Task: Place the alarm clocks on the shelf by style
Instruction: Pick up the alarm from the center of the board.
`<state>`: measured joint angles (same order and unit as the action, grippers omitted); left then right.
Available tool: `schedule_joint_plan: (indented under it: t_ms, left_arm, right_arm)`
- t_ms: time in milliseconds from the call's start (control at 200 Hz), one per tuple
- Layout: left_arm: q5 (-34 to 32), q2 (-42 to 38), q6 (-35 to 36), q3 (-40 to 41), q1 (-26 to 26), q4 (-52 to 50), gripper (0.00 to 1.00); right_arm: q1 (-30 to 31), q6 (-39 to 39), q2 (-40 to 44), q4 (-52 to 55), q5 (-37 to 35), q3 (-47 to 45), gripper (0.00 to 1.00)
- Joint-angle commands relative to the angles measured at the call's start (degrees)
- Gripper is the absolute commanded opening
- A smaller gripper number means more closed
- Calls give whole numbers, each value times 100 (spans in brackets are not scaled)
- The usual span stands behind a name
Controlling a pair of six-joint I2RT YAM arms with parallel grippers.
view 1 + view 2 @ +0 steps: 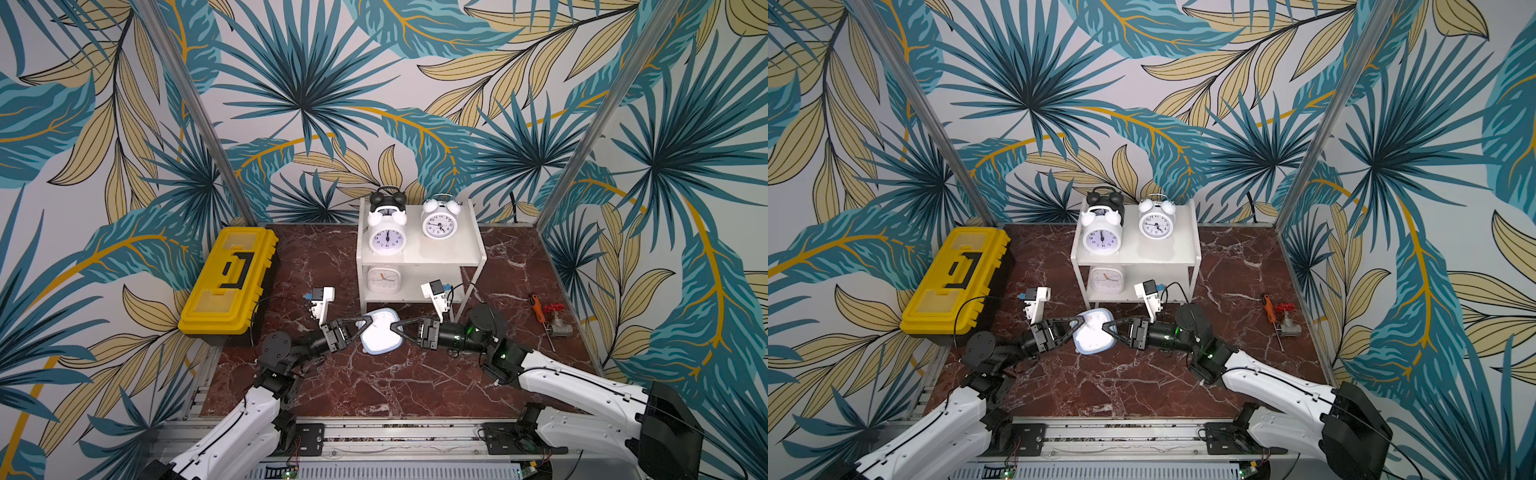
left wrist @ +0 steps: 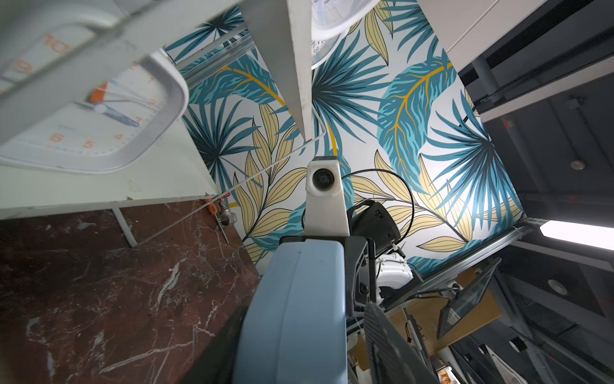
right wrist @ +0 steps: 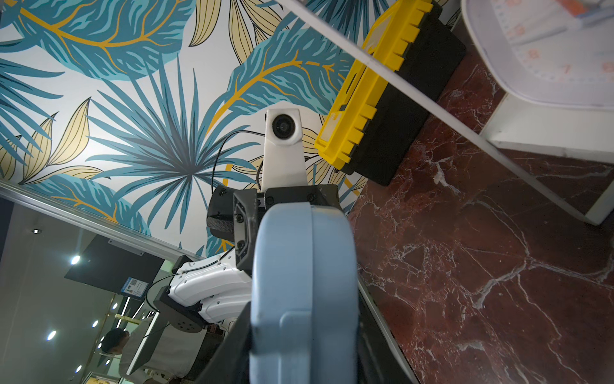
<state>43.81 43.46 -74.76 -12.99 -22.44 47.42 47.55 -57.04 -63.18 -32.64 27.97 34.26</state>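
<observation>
A light blue rounded-square clock [image 1: 380, 334] [image 1: 1094, 336] is held face up in front of the shelf [image 1: 461, 245]. My left gripper [image 1: 363, 328] is closing on its left edge and my right gripper [image 1: 395, 327] is shut on its right edge. Both wrist views show the clock edge-on between the jaws [image 2: 299, 316] [image 3: 302, 282]. It is clear of the table. The top board carries a black twin-bell clock [image 1: 387, 199] and two white twin-bell clocks [image 1: 387, 237] [image 1: 439, 222]. A white square clock [image 1: 384, 279] stands on the left of the lower board.
A yellow toolbox [image 1: 230, 282] lies to the left of the shelf. At the right, near the wall, lie an orange-handled screwdriver [image 1: 537, 308] and a metal valve with a red wheel [image 1: 557, 324]. The shelf's thin front right leg [image 1: 469, 291] stands just behind my right wrist.
</observation>
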Motion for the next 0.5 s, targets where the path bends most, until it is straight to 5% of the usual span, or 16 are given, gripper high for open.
schedule_joint_plan:
  t_ms: [0,175,326,491]
  left_arm:
    - [-98,-15,-14,-46,20,338,48]
    - [-304,-23,-10,73,20,388,36]
    - [-638,-35,-188,244,16,603,27]
    - [-915,-4,-271,393,20,716,26]
  right_arm:
    - [-18,-54,-37,-320,17,-77,22]
    - [-20,-1,-94,-306,-95,-60,26]
    - [-9,113,-70,-73,-294,7,63]
    - [189,130,33,-419,-1118,-267,72]
